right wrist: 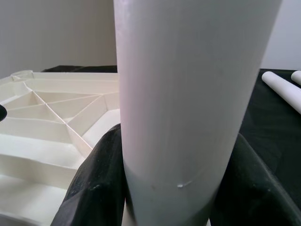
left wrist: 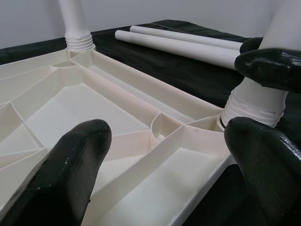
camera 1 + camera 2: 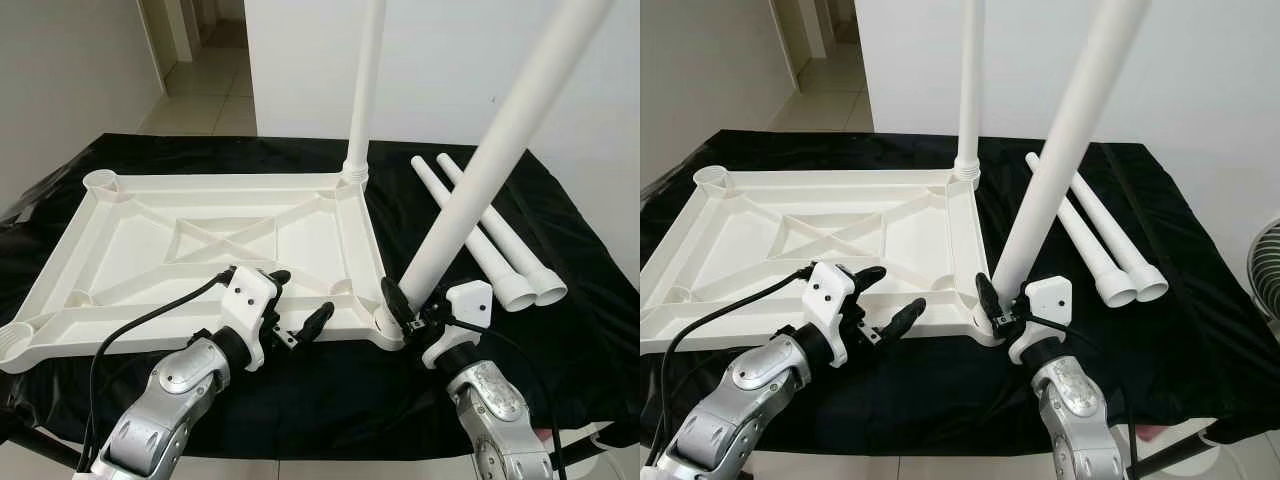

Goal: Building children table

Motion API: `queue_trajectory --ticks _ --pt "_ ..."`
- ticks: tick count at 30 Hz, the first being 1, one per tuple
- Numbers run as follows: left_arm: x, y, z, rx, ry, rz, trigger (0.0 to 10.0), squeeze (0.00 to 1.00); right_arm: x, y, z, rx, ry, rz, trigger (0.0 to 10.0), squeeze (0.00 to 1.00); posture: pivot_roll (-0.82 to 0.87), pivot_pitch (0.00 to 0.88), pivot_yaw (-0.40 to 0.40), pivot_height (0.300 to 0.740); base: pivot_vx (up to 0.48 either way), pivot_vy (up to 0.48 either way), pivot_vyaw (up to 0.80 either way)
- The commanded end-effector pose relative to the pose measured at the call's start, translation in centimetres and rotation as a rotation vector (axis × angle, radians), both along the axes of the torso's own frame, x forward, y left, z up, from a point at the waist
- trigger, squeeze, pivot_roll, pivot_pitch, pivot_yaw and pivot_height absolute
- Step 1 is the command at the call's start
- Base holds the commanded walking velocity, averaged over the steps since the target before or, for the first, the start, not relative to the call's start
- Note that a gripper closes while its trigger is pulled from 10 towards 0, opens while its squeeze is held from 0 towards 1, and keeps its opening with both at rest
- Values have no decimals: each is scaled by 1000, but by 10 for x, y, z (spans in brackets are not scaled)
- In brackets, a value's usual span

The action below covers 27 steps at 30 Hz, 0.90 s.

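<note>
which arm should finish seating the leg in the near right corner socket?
Right. The right hand is closed around the tilted leg just above the near right corner socket of the tabletop. The left hand is open over the tabletop's near edge, holding nothing.

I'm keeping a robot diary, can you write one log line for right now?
right gripper: shut on leaning leg in tabletop corner | left gripper: open at near edge | spare legs: lying

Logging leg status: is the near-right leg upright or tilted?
Tilted. The near-right leg, its base in the tabletop's corner socket, leans rightward; the far leg stands vertical.
</note>
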<state>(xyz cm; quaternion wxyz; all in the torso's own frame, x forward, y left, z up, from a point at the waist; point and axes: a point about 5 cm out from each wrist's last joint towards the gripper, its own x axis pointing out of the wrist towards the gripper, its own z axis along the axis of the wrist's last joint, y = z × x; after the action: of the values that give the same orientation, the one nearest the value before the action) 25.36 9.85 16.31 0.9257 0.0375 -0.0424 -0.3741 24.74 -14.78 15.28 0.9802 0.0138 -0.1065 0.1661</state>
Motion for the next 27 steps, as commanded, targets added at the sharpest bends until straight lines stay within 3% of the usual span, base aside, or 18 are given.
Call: queue_trajectory --ticks 1,4,8,12,16,27 --pt "-2 0 1 3 4 -34 10000 0 -2 -4 -19 -3 95 -21 10000 0 -15 95 31 740 0 0 0" --pt "-3 1 1 5 3 -33 10000 0 0 -4 -18 9 106 -27 10000 0 -13 94 31 740 0 0 0" --pt "-3 1 2 5 4 -33 10000 0 10 -8 -22 -56 191 -60 10000 0 -12 94 33 740 0 0 0" --pt "-3 1 2 5 4 -33 10000 0 12 -8 -21 -82 194 -57 10000 0 -13 94 36 740 0 0 0" --pt "-3 1 3 5 3 -35 10000 0 19 1 -13 -174 152 6 10000 0 -11 97 36 740 0 0 0" --pt "-4 2 3 2 5 -27 10000 0 6 10 -16 -179 100 23 10000 0 -9 98 32 740 0 0 0"
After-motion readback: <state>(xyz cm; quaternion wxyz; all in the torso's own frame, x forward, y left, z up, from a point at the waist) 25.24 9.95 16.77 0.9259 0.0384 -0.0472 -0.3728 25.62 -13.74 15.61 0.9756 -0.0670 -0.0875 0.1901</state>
